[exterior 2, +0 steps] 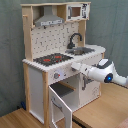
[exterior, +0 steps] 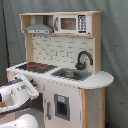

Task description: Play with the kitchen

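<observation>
Wooden floor (exterior 2: 20, 117) — light brown boards, seen bare at the second exterior view's lower left, in front of the kitchen (exterior 2: 57, 62). The kitchen stands directly on it, upright. A wooden table top (exterior 2: 107, 107) (same light brown) sits just beside the kitchen, toward the second exterior view's right — its surface higher than the floor boards. The first exterior view does not show the kitchen's footing.

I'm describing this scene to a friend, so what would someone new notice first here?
The tall white and wood toy kitchen fills both exterior views, with its black-and-red stovetop and black faucet on the counter. In the second exterior view its lower door hangs open, and the white robot arm reaches in from the second exterior view's right toward the knob panel.
</observation>
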You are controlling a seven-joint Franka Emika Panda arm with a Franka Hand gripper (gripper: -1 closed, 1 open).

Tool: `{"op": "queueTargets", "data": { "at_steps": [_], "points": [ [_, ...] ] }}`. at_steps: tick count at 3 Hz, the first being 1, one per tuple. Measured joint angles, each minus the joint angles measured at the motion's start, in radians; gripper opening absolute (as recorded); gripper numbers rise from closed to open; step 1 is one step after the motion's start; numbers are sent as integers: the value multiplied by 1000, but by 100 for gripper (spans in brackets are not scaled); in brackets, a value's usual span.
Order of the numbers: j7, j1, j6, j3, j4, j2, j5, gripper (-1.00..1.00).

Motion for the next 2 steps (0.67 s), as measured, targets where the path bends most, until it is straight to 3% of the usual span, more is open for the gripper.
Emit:
{"op": "queueTargets", "data": {
  "at_steps": [2],
  "points": [
    [-222,2,-9,0,5,0,0,-100]
  ]
}}
